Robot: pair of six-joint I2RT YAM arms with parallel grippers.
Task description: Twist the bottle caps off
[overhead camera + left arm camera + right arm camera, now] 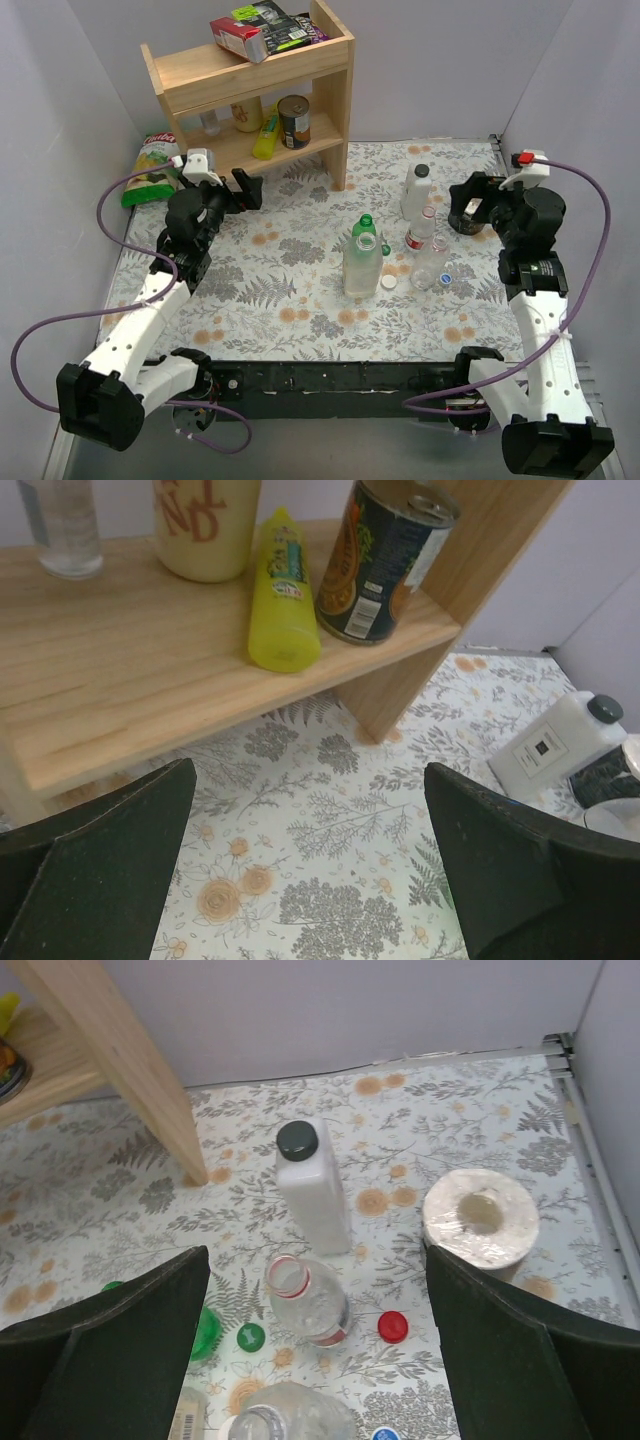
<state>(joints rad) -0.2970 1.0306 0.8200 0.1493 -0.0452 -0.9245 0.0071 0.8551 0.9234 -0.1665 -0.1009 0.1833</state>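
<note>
The right tool [315, 1260] hangs wide open over the right rear of the flowered worktop [280, 300], with nothing held between its fingers [100, 1350]. From its own wrist you look forward and down on the task's things. The small red-labelled bottle [308, 1305] stands upright in the gap between the fingers, its mouth open. The slim clear bottle [290, 1418] stands closer under the tool, at the bottom edge of that view, and its mouth is open too. The green bottle [366, 235] is over by the tool's left finger and partly hidden behind it. The large clear bottle [362, 268] stands just beside it. I cannot tell whether those two are open.

The caps lie loose on the worktop. The red cap [393, 1327] is just right of the red-labelled bottle and the green cap [251, 1337] just left of it. The blue cap [385, 1434] lies beside the slim bottle, toward the right finger. The white cap [388, 283] lies at the foot of the large clear bottle.

Farther ahead of the tool stands an opaque white bottle [312, 1185] with a dark cap, and a paper roll [480, 1217] sits ahead of the right finger.

The left tool [310, 780] is also spread wide and empty, well apart from the bottles. It faces the wooden shelf [120, 670], where a yellow tube [283, 595] lies just beside a tin can [385, 555].
</note>
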